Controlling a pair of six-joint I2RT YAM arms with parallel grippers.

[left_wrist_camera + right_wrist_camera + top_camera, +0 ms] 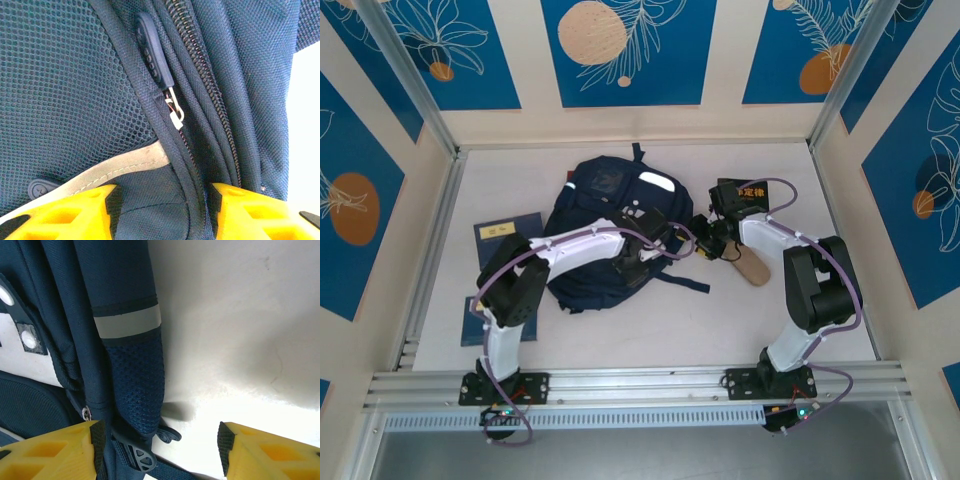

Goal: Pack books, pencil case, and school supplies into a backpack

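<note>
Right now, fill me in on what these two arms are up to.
Both arms are working on the navy backpack, which lies on the table. The left tool straddles its zipper seam near the zipper pull; a firm pinch can't be confirmed. The right tool hangs open beside a padded strap. A dark blue book and a black book lie outside it.

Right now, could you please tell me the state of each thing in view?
backpack, lying flat on the table
blue book, closed, outside the backpack
black book, flat, outside the backpack
left pincer, jaws apart astride the backpack's zip seam, grip unclear
right pincer, open, beside the backpack's strap
</note>
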